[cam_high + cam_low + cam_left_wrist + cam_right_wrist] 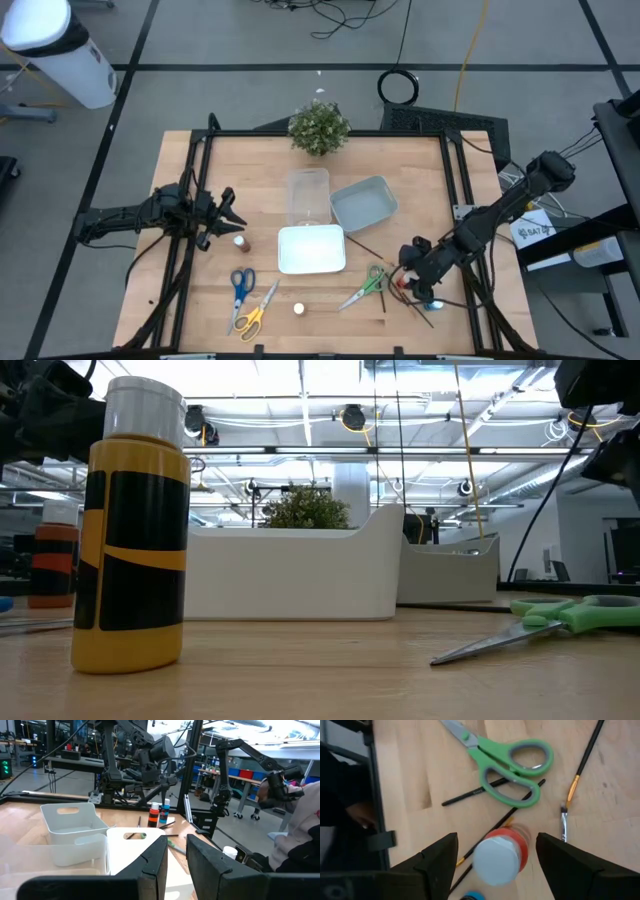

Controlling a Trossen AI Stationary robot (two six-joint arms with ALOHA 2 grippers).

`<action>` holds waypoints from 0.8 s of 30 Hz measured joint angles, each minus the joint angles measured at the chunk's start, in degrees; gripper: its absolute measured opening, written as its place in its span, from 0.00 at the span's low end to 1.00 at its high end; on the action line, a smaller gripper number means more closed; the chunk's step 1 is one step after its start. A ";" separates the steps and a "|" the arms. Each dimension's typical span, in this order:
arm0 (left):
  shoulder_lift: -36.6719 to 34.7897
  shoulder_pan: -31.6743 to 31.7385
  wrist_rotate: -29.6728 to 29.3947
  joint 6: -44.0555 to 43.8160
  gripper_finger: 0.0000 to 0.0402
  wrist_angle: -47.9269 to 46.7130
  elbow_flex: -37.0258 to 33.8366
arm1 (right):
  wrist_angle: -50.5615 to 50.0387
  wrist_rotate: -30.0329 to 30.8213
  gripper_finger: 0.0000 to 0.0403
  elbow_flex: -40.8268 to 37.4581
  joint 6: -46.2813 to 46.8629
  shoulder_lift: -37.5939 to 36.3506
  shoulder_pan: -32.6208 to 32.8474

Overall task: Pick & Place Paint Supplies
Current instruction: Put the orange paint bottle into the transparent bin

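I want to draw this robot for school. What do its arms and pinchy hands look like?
Draw two thin arms, all black, made of tube pieces with chunky round joints. The left gripper and right gripper each end in two flat, dark fingers with slanted tips, like wedges. Thin black cables run along the arms. No stickers or writing show on them.

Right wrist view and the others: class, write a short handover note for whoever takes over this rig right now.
Right gripper: open, straddling the red paint bottle from above, not closed on it.
Left gripper: open, holding nothing, by the brown bottle.
On the table: green scissors, brushes and a blue bottle near the right gripper; blue scissors, yellow scissors, a small yellow bottle.
Done: the white tray looks empty.
Left: every item.
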 joint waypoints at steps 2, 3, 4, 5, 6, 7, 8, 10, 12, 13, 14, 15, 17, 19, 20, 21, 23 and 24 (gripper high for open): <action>0.01 -0.01 -0.01 0.01 0.20 0.00 0.00 | -0.01 -0.05 0.62 0.00 -0.13 0.99 0.00; 0.01 0.01 0.00 0.01 0.20 0.00 0.00 | 0.01 -0.08 0.61 0.00 -0.13 1.47 0.00; 0.02 -0.01 0.00 0.00 0.20 0.00 0.00 | -0.01 -0.10 0.60 0.00 -0.13 1.85 0.00; 0.01 0.01 0.01 0.01 0.20 0.00 0.00 | -0.04 -0.13 0.58 0.00 -0.14 2.14 0.00; 0.00 -0.01 0.01 0.01 0.20 0.00 0.00 | -0.02 -0.13 0.57 0.00 -0.15 2.31 0.00; 0.00 -0.01 -0.01 0.01 0.20 0.00 0.00 | -0.02 -0.13 0.55 0.00 -0.13 2.35 0.00; 0.02 0.01 0.01 0.00 0.20 0.00 0.00 | -0.02 -0.13 0.53 0.00 0.11 2.35 0.00; 0.01 0.01 -0.01 0.01 0.20 0.00 0.00 | -0.01 -0.13 0.48 0.00 0.53 2.33 -0.01; 0.00 0.00 0.00 0.01 0.20 0.00 0.00 | -0.03 -0.13 0.43 0.00 1.06 2.20 -0.02; 0.01 -0.01 -0.01 0.01 0.20 0.00 0.00 | -0.01 -0.15 0.40 0.00 1.32 2.17 -0.02; 0.00 -0.01 -0.01 -0.01 0.20 0.00 0.00 | 0.05 -0.13 0.37 0.03 1.49 2.17 -0.02; 0.02 -0.01 0.01 -0.01 0.20 0.00 0.00 | 0.07 -0.11 0.35 0.04 1.57 2.15 -0.02; 0.00 -0.01 -0.01 0.00 0.20 0.00 0.00 | 0.18 -0.07 0.31 0.06 1.57 2.11 -0.04; 0.00 0.01 0.00 0.01 0.20 0.00 0.01 | 0.45 0.03 0.29 0.07 1.37 1.97 -0.04; 0.02 0.01 -0.01 0.01 0.20 0.00 0.01 | 0.47 -0.20 0.28 0.07 0.68 1.81 -0.04; 0.02 0.00 -0.01 -0.01 0.20 0.00 0.00 | 0.44 -0.18 0.27 0.02 -0.05 1.68 -0.02; 0.00 0.01 0.01 0.01 0.20 0.00 0.00 | 1.20 0.21 0.27 -0.02 -1.84 0.81 0.00; 0.01 -0.01 -0.01 0.00 0.20 0.00 0.00 | 1.58 1.07 0.27 0.00 -2.67 0.20 -0.02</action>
